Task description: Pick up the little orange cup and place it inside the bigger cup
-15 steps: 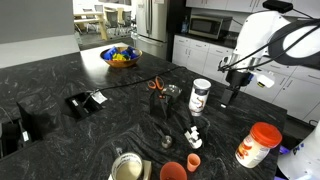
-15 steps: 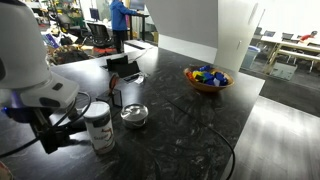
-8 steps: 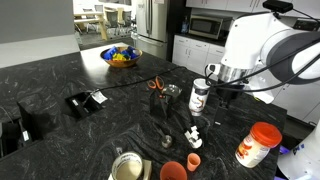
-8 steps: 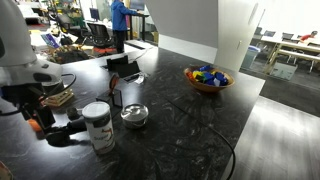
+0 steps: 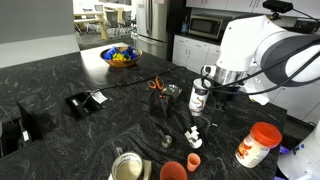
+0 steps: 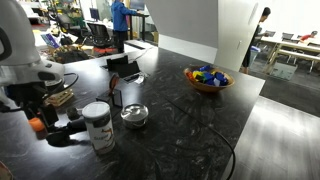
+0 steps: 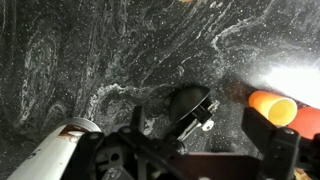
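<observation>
The little orange cup (image 5: 194, 143) stands on the dark marble counter, in front of a white can (image 5: 200, 97). It also shows at the left of an exterior view (image 6: 37, 125) and at the right edge of the wrist view (image 7: 272, 107). The bigger red-orange cup (image 5: 173, 171) stands at the counter's near edge, to the left of the little cup. My gripper (image 5: 210, 88) hangs above the counter beside the white can, above and behind the little cup. In the wrist view my gripper (image 7: 200, 130) is open and empty, over a black scoop (image 7: 188, 104).
A white jar with an orange lid (image 5: 258, 145) stands to the right. A metal cup (image 5: 125, 168) sits behind the bigger cup. Orange-handled scissors (image 5: 157, 85), a fruit bowl (image 5: 120, 57), a black device (image 5: 85, 100) and a metal bowl (image 6: 134, 115) lie further off.
My arm has swung in from the right and now hangs next to the white can, closer to the little orange cup. The objects on the counter have not moved.
</observation>
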